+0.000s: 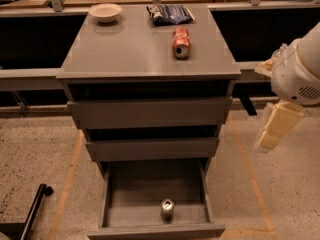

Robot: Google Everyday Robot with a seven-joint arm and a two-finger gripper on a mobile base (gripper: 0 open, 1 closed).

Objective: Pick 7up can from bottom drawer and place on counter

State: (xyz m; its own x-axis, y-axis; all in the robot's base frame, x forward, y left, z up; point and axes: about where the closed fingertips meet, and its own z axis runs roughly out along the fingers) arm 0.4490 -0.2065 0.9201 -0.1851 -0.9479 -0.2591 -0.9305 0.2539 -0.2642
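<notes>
The 7up can (167, 209) stands upright with its silver top showing, near the front middle of the open bottom drawer (116, 204). The two upper drawers are slightly ajar. The counter (130, 49) tops the grey cabinet. My gripper (278, 128), cream-coloured below the white arm (300, 71), hangs at the right of the cabinet. It is about level with the upper drawers, well above and to the right of the can, and holds nothing that I can see.
On the counter are a red-orange can (181, 42) lying on its side, a dark snack bag (170, 14) and a pale bowl (105, 12). A black bar (34, 209) lies on the floor at lower left. Long side ledges run behind the cabinet.
</notes>
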